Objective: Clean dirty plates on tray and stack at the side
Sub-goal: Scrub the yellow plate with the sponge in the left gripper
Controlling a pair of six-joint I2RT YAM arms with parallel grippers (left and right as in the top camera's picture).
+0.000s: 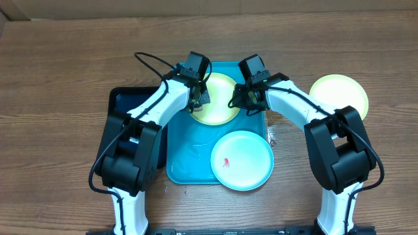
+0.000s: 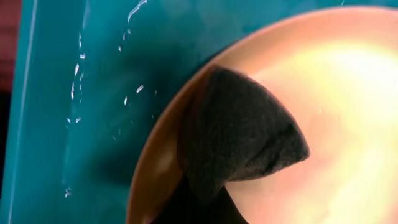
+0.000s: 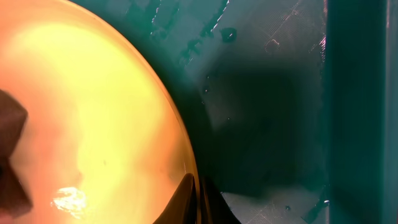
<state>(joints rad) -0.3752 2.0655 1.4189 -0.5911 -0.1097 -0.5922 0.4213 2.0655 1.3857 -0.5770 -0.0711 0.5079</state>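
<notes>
The lime-green plate, pale-centred, lies at the far end of the turquoise tray. The left gripper is closed on a dark grey sponge pressed on it; the right gripper pinches its rim. A red-smeared light-blue plate overhangs the near corner.

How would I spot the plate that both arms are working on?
Start at the turquoise tray in the middle. At its far end lies a lime-green plate. The other green plate sits off the tray to the right, and the light-blue plate at the tray's near corner bears a red smear.
</notes>
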